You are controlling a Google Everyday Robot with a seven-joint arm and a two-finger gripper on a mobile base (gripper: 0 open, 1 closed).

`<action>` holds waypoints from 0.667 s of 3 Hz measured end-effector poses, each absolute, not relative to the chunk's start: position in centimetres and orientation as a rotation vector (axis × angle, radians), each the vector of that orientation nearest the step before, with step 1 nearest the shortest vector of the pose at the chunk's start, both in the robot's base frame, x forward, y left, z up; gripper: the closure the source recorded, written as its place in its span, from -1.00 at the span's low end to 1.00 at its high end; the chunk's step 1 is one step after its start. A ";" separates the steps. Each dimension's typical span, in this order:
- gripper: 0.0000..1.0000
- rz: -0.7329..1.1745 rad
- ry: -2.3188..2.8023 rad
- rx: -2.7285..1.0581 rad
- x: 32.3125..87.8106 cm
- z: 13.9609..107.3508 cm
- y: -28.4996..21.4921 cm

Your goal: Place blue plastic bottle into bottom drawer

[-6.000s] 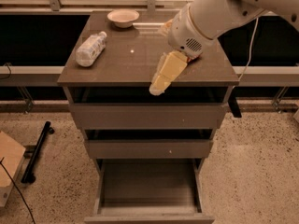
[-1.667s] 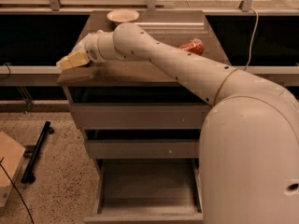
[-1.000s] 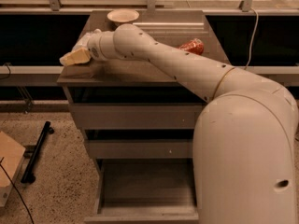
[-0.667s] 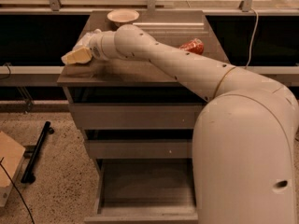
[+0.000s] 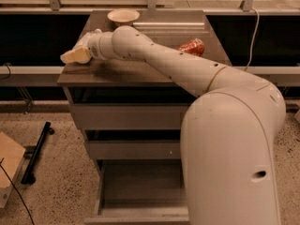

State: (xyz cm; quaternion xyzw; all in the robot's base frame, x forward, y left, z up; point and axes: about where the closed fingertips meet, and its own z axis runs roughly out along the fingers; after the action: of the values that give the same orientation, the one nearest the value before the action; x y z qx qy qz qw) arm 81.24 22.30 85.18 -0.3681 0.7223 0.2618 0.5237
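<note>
My gripper (image 5: 75, 56) is at the left edge of the cabinet top (image 5: 140, 71), at the end of my arm, which reaches across from the right. It sits where the blue plastic bottle lies. The bottle is almost wholly hidden behind my wrist; only a small pale bit (image 5: 96, 32) shows just behind it, and I cannot tell whether it is held. The bottom drawer (image 5: 140, 184) is pulled open below, and its wide box interior shows nothing inside. My arm's large body covers the drawer's right part.
A crushed red can (image 5: 192, 47) lies on the right of the top. A pale bowl (image 5: 123, 16) stands at the back. The two upper drawers (image 5: 126, 116) are closed. On the floor at left lie a black bar (image 5: 37, 151) and a cardboard box (image 5: 7, 170).
Six seconds ago the gripper hung over the front right of the top and the bottle lay in plain view at left. Over the last seconds the gripper has edged slightly back at the bottle's spot.
</note>
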 end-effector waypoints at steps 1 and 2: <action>-1.00 0.629 1.744 -0.852 81.6 85.0 23.2; -1.00 0.605 1.767 -0.783 81.6 85.2 23.8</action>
State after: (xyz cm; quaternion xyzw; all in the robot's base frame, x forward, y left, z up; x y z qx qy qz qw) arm 81.64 23.76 85.24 -0.3281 0.7400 0.2534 0.5297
